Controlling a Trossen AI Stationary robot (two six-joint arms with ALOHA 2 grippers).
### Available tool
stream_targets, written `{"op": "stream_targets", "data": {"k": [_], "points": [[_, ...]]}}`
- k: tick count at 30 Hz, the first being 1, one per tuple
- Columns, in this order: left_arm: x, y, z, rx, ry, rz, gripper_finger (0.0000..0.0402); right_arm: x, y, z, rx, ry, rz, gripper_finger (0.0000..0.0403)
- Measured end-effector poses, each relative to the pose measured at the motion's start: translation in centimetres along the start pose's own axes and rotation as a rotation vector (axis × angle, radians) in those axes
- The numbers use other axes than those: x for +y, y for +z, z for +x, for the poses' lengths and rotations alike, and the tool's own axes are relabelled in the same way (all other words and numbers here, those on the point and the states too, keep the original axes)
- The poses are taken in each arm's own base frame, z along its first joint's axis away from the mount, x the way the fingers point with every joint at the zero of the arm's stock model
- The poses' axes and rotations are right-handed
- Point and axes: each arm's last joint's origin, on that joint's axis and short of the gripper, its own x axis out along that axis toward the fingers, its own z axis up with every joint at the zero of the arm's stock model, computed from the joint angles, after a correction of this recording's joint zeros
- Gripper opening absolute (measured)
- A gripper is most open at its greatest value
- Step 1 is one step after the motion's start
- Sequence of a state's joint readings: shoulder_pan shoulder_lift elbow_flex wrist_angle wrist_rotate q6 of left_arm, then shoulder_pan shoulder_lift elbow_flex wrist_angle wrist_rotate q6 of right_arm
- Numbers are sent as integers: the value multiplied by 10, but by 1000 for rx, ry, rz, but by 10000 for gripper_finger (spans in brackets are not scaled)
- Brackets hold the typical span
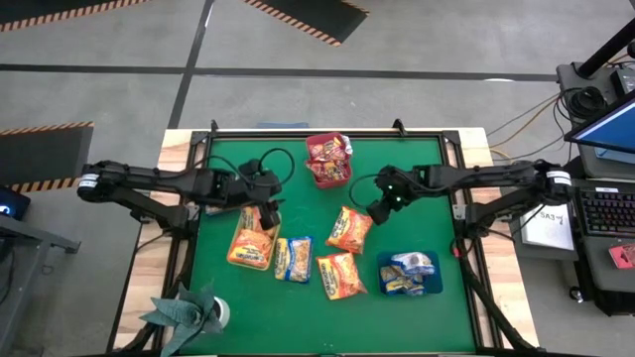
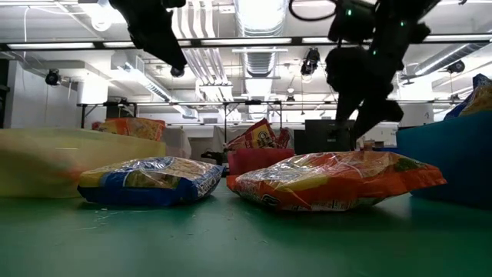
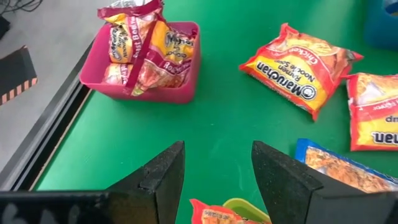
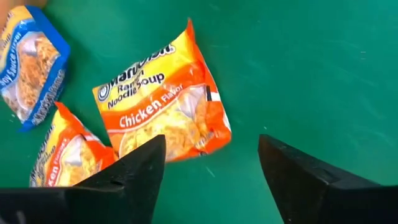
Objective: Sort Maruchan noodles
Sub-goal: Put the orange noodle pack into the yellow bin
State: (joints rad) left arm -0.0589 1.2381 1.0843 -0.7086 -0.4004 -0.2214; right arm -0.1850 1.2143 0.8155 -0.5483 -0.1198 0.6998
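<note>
Green table [image 1: 298, 169], orange packet [image 1: 348, 229] lying diagonal

You are looking at two slim, matte-black jointed arms, each built from tube-like links and blocky joint housings. A white band with small dark print is ringing each arm near its outer end. Thin black cables are looping loosely off both arms close to the wrists. The left black two-fingered tool [image 3: 214, 180] is showing two flat, wedge-shaped plastic fingers with angular, stepped inner faces. The right black two-fingered tool [image 4: 211, 177] is showing the same broad, tapering dark fingers with smooth surfaces. A small green light is glowing on the right arm's wrist housing.
</note>
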Motion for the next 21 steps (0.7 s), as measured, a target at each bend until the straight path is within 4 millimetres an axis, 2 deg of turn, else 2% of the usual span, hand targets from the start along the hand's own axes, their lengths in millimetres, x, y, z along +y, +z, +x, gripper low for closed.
{"op": "stream_targets", "data": {"k": [8,21], "points": [[-10,-3,-3,-3,-30,32,168,-16,-6,37,16,84,16,277],[-14,-3,-4,-20,-44,33,168,-8,8,95,17,296,-54,282]]}}
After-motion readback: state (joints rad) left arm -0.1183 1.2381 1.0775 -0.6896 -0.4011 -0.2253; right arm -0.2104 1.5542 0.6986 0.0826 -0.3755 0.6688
